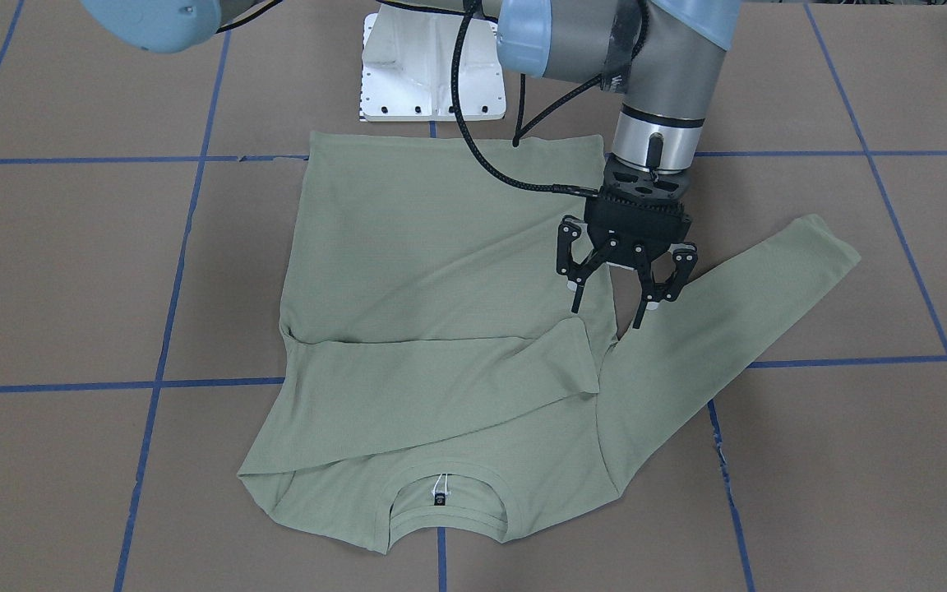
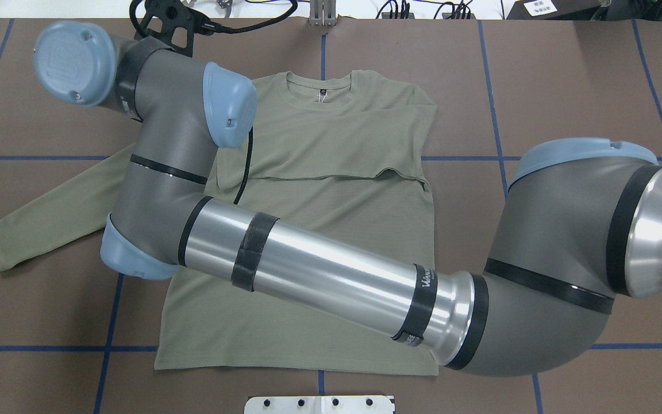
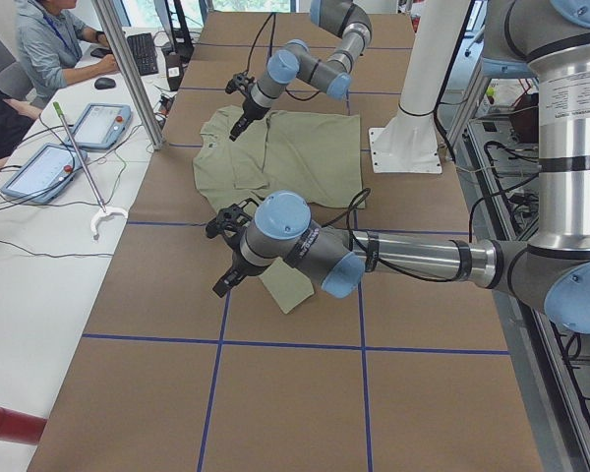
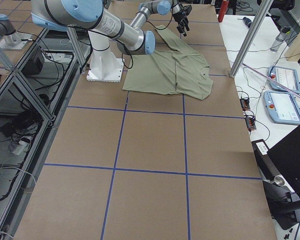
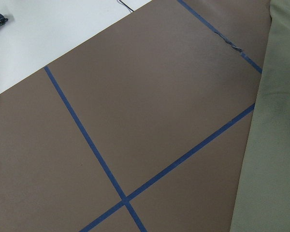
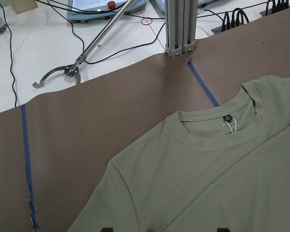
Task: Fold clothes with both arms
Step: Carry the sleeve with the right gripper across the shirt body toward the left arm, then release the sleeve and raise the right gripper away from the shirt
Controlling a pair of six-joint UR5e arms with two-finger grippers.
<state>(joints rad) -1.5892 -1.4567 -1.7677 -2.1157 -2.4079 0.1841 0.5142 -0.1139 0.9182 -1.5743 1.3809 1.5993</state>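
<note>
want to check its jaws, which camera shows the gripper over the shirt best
The exterior front-facing view: the right gripper shows whole, jaws open and empty, over the shirt. Overhead catches only its back past the arm; both side views show it small; its wrist camera shows just fingertips.
</note>
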